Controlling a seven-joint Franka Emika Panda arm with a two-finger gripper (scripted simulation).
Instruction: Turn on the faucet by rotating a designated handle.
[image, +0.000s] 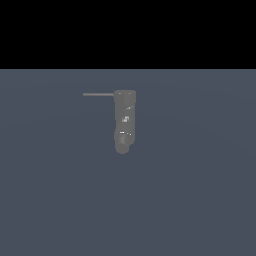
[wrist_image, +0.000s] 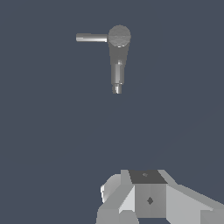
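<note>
Where the black band ends in the exterior view, we see a flat slate-blue counter (image: 200, 200) filling the rest of the picture; it carries only one fixture, set a little above the middle of that surface; this is the faucet (image: 124, 120), a dull grey, stubby column with a rounded end and a few small white specks along its side. In the wrist view we look at the faucet (wrist_image: 118, 52) from another angle, its round cap facing us and its body narrowing to a small spout end. From the capped end of the column juts the handle (image: 98, 94), a thin straight grey rod, far slimmer than the body; in the exterior view it points toward the exterior view's left; in the wrist view the handle (wrist_image: 91, 38) joins the body just beside the cap. Pale grey blocks of the gripper (wrist_image: 148, 199) show at the edge of the wrist view, well apart from the faucet; its fingertips lie out of the picture, so we cannot tell whether it is open or closed; it touches nothing we can see.
</note>
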